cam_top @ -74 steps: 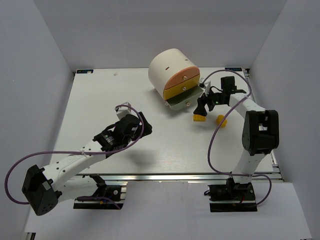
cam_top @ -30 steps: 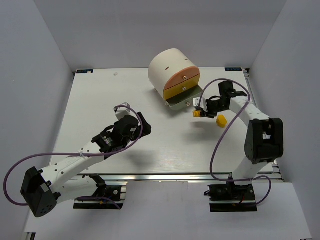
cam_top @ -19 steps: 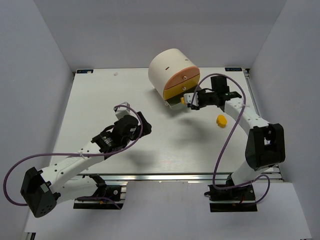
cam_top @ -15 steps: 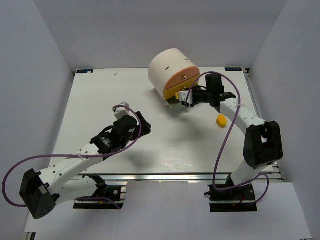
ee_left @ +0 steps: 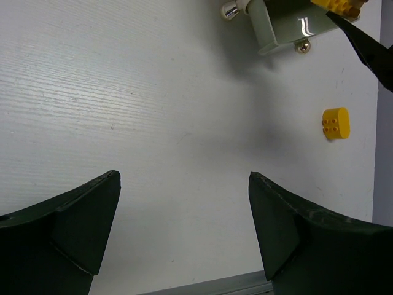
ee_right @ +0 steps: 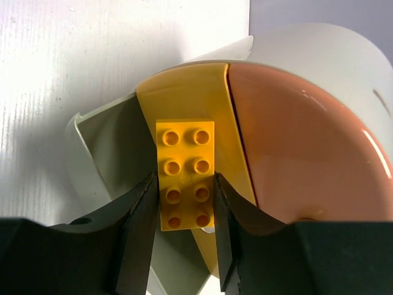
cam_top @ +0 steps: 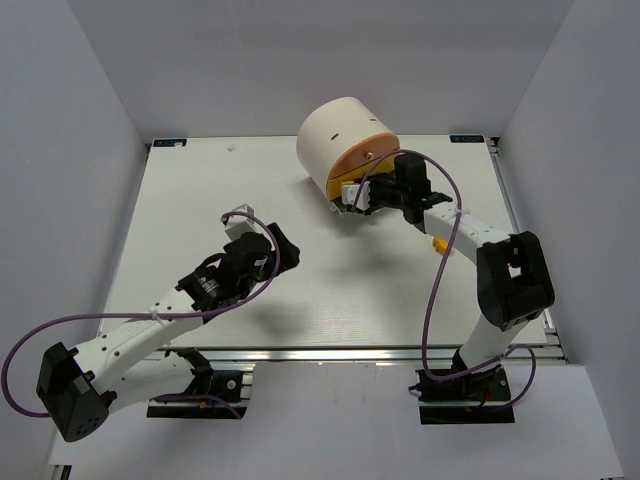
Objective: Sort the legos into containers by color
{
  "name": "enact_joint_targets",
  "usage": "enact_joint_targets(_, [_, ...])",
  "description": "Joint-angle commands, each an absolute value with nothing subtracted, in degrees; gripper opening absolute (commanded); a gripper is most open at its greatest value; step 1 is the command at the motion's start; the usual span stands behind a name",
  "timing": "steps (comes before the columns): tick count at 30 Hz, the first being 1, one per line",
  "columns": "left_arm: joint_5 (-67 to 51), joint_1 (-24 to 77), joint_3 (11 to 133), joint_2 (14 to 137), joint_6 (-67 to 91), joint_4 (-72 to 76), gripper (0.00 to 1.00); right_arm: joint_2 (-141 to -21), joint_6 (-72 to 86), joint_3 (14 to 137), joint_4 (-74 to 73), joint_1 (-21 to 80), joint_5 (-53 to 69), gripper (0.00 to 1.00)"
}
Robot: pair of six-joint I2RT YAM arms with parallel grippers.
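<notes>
Right claw (ee_right: 184, 184) is clenched on a yellow brick (ee_right: 185, 166), and we can see both fingers (ee_right: 138, 227) pinching its long sides with the studs facing our wrist camera. We hold it close against the face of the drum (ee_right: 319, 55). From the wrist it lies across the yellow segment (ee_right: 184, 98), with the orange segment (ee_right: 301, 141) just beside it. A pale drawer (ee_right: 101, 153) juts out of the drum next to the brick, pulled open. Over on the other side, our left claw (ee_left: 184, 227) is spread wide with nothing in it, hovering above the table (ee_left: 123, 92), well apart from the drum. A second brick (ee_left: 336, 123), yellow and rounded, lies flat on the table near the drawer, touching nothing.
</notes>
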State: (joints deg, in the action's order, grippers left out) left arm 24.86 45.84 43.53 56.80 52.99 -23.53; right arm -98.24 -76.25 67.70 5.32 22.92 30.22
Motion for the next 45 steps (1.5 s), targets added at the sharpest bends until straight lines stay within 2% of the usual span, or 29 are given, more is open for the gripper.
enact_joint_targets(1, [25.93,45.7,43.42,56.42,52.82,-23.2,0.95,-98.88,-74.88,66.54,10.72,23.64,28.13,0.41])
enact_joint_targets(2, [25.84,45.7,43.5,56.51,52.82,-23.29,0.95,-98.96,-74.62,66.36,10.81,23.82,27.86,0.48])
enact_joint_targets(5, [25.93,45.7,43.33,56.08,53.0,-23.2,0.95,-99.05,-74.44,65.83,11.25,23.64,27.16,0.58])
enact_joint_targets(9, [26.02,45.7,43.15,55.9,53.09,-23.2,0.95,-98.97,-73.48,65.3,11.78,23.64,26.46,0.62])
enact_joint_targets(13, [26.1,45.7,43.07,55.46,53.17,-23.55,0.95,-98.09,-71.29,65.04,11.95,23.21,26.54,0.62])
enact_joint_targets(15, [26.1,45.7,42.89,55.11,53.35,-23.64,0.95,-96.69,-67.78,65.48,10.91,23.29,26.63,0.56])
enact_joint_targets(16, [26.1,45.7,42.89,54.93,53.61,-23.82,0.95,-96.16,-65.68,66.09,9.77,22.16,26.63,0.48])
enact_joint_targets(17, [26.19,45.7,42.72,54.76,53.7,-23.99,0.95,-95.8,-60.26,68.88,7.84,21.54,26.63,0.26])
enact_joint_targets(18, [26.19,45.7,42.63,54.41,54.05,-23.99,0.95,-95.63,-56.9,71.17,1.64,20.92,26.89,0.18])
enact_joint_targets(20, [26.11,45.7,41.58,53.7,54.49,-23.56,0.94,-96.41,-50.75,78.35,-9.0,17.06,32.5,0.08])
enact_joint_targets(21, [25.93,45.7,41.22,53.01,54.58,-23.12,0.94,-96.85,-49.15,80.14,-17.49,15.83,35.39,0.08])
enact_joint_targets(23, [25.58,45.7,40.52,52.39,54.67,-22.24,0.94,-97.21,-43.28,82.78,-24.05,12.15,36.47,0.08])
enact_joint_targets(24, [25.4,45.7,40.43,52.03,54.58,-21.98,0.94,-97.03,-41.68,82.97,-29.39,11.17,36.91,0.09])
enact_joint_targets(25, [25.14,45.7,40.34,52.03,54.41,-21.36,0.94,-96.68,-40.18,82.79,-31.36,9.42,36.91,0.18])
enact_joint_targets(27, [24.26,45.7,40.08,52.29,54.14,-20.83,0.94,-94.32,-35.28,79.83,-33.39,6.87,34.82,0.38])
enact_joint_targets(28, [23.91,45.7,39.99,52.38,53.71,-19.96,0.94,-93.26,-33.59,78.41,-33.57,6.07,33.67,0.59])
enact_joint_targets(31, [22.24,45.7,40.08,53.43,52.39,-18.11,0.95,-90.01,-29.36,73.84,-34.44,4.13,27.0,0.89])
enact_joint_targets(36, [20.92,45.7,40.78,55.19,50.98,-17.05,0.95,-91.93,-27.6,71.64,-39.11,2.9,19.27,0.89])
enact_joint_targets(41, [20.74,45.7,40.69,55.28,50.63,-16.79,0.95,-94.04,-24.98,67.07,-34.03,3.25,11.88,0.89])
enact_joint_targets(45, [21.09,45.7,40.34,54.41,51.06,-17.14,0.95,-97.64,-21.62,68.29,-31.47,3.25,2.93,0.89])
